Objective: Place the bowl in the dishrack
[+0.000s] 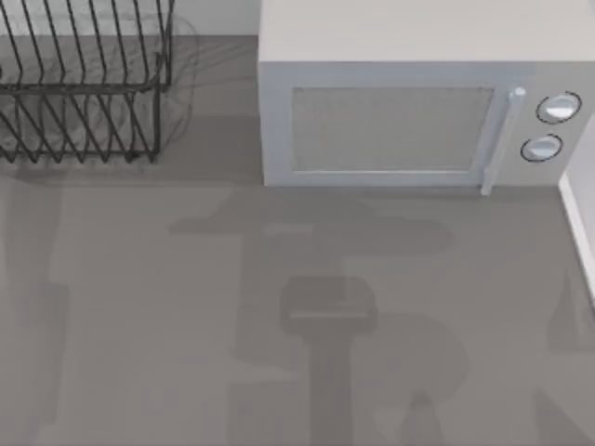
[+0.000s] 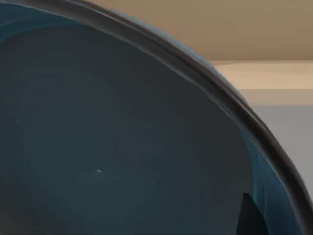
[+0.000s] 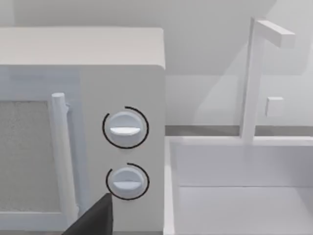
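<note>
The bowl (image 2: 122, 147) shows very close in the left wrist view. Its greyish-blue inside takes up most of that picture, and a dark rim curves across it with a strip of brighter blue beside it. Nothing lies in the part of the bowl that can be seen. A small dark tip (image 2: 250, 218) pokes in at its edge; it looks like part of the left tool, but I cannot tell if that tool is open, closed or gripping the bowl. I cannot tell where over the counter the bowl is.

The top view shows the rack (image 1: 84, 84) at the far left corner of the grey counter (image 1: 139, 316). Its thin dark bars slant into V-shaped slots, and no dish sits in the slots that can be seen. Right of it stands the white microwave (image 1: 418, 102), door shut, with a bar handle (image 1: 502, 139) and two round knobs (image 1: 550, 127).

The right wrist view looks at the microwave's knob side, one knob above the other. Beside the microwave is a white sink (image 3: 239, 196) with a tall white tap (image 3: 254, 73). A dark piece (image 3: 95, 218) at that picture's edge looks like part of the right tool; I cannot tell if it is open or closed.

I can read no words or labels anywhere.
</note>
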